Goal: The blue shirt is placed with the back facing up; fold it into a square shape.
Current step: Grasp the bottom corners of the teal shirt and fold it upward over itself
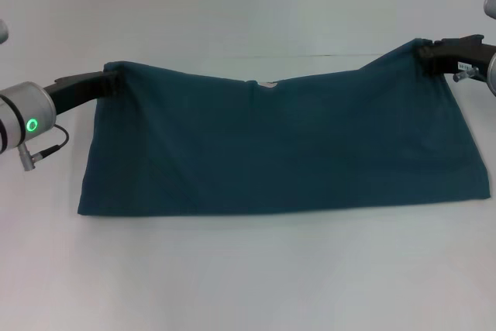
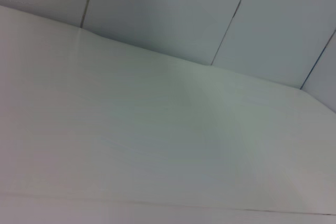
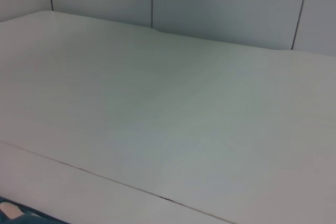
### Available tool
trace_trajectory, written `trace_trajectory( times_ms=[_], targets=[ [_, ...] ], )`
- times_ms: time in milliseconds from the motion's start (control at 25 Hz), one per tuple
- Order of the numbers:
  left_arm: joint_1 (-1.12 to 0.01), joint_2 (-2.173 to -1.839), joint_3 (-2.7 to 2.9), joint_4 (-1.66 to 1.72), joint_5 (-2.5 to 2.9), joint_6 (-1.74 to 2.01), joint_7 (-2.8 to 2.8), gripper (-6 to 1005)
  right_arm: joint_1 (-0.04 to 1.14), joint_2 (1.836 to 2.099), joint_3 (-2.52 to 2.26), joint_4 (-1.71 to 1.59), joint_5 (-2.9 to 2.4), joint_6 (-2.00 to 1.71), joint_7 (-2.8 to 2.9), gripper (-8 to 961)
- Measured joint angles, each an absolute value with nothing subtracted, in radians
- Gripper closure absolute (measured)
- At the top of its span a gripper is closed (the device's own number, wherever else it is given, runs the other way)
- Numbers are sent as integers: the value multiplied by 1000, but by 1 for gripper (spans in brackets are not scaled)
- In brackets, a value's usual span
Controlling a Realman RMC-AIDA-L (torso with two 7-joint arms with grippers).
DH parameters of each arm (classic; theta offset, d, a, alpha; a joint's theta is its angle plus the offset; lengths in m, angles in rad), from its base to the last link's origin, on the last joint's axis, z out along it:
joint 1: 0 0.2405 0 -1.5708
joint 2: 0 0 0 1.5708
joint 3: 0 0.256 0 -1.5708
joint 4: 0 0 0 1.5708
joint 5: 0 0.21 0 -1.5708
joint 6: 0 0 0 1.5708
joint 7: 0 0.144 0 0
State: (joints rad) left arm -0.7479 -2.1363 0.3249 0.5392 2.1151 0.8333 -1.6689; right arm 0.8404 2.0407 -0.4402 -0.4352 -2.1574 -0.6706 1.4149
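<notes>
Between two black grippers, left gripper (image 1: 116, 81) and right gripper (image 1: 425, 51), each pinching a far corner, hangs one dark teal-blue knit shirt (image 1: 279, 145) on one white table (image 1: 248, 284).

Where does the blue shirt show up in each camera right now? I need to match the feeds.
Head view: the blue shirt spans the middle, its far corners held up by the left pincer and right pincer.
Left wrist view: not in it.
Right wrist view: only a sliver at the bottom-left corner.
Shared landmark: the white table.
</notes>
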Motion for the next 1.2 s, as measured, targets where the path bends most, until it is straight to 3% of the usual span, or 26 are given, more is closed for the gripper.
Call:
trace_trajectory(
  times_ms=[1200],
  targets=[
    [-745, -2132, 342, 540, 2065, 815, -1669, 951, 827, 2032, -442, -429, -2105, -636, 1393, 806]
  ],
)
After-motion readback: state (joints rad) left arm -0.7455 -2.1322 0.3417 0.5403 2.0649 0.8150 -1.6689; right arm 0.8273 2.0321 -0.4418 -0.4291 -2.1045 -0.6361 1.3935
